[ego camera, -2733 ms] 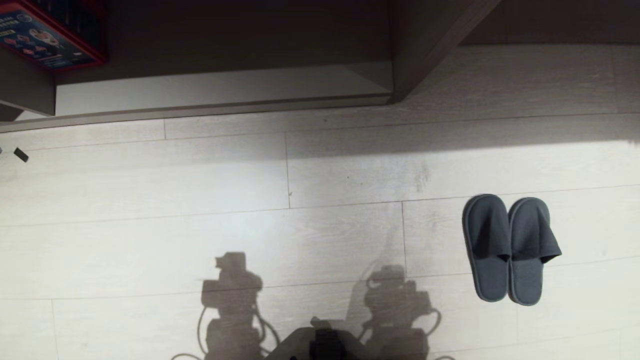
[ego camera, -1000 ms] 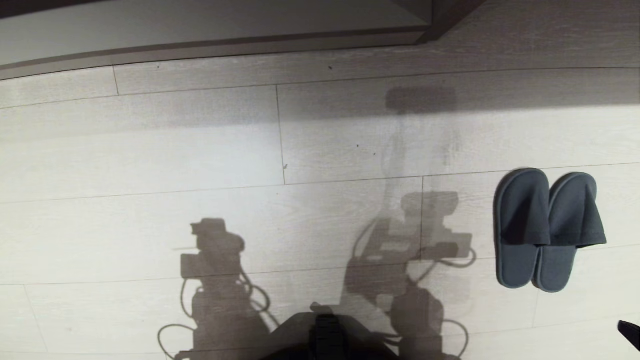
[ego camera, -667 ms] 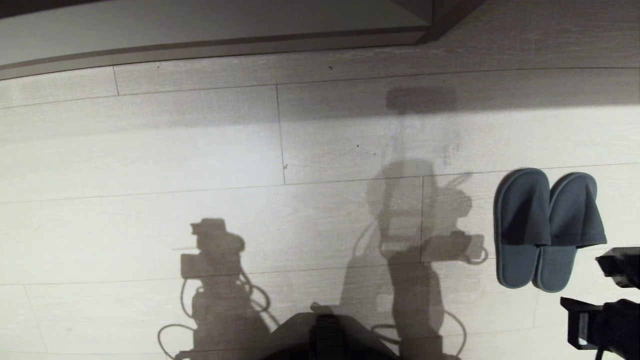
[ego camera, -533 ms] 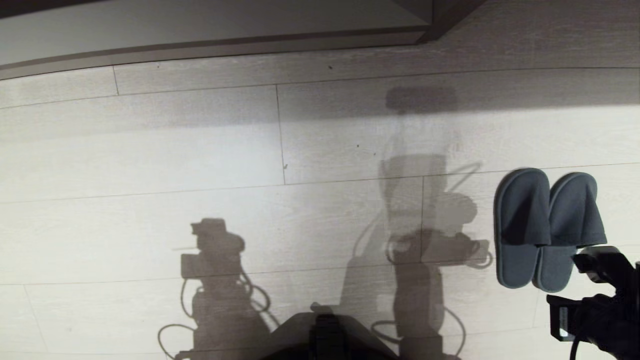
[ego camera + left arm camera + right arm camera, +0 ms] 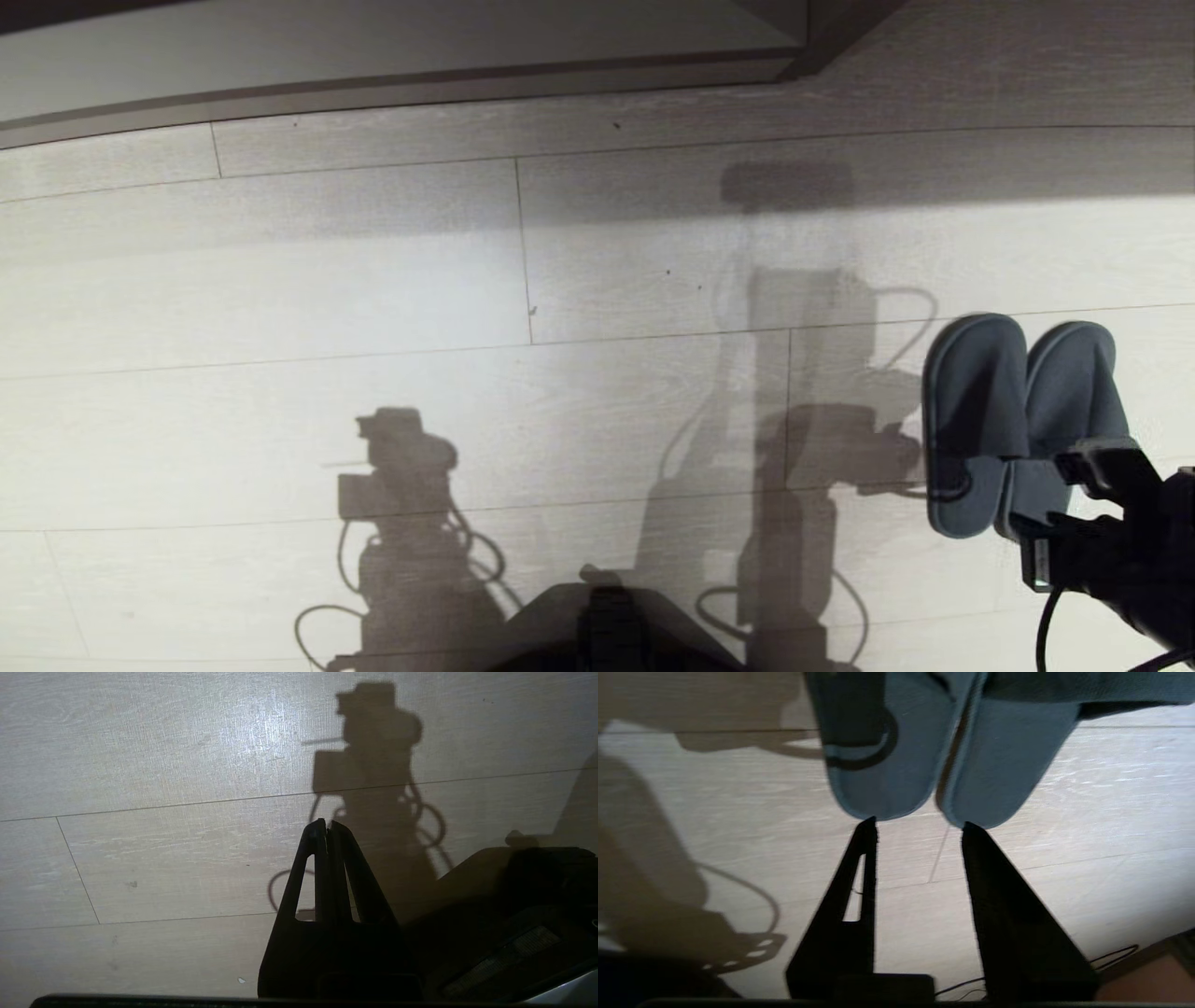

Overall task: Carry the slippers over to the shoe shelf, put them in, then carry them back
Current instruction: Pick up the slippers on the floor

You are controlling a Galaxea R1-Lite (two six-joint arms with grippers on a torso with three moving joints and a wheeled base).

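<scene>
Meanwhile my left gripper (image 5: 327,826) hangs idle, pinched together on nothing. Just ahead of my right gripper (image 5: 919,825), jaws parted and empty, the slippers (image 5: 934,746) lie heels-first on the floor (image 5: 373,299). I'm at the pickup step; next, I judge, slide forward and close over both heels.

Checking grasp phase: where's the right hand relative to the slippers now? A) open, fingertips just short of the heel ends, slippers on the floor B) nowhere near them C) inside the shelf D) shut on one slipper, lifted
A: in the right wrist view the right hand stands open, its tips right at the heel ends of the slippers, which lie flat on the floor.
</scene>
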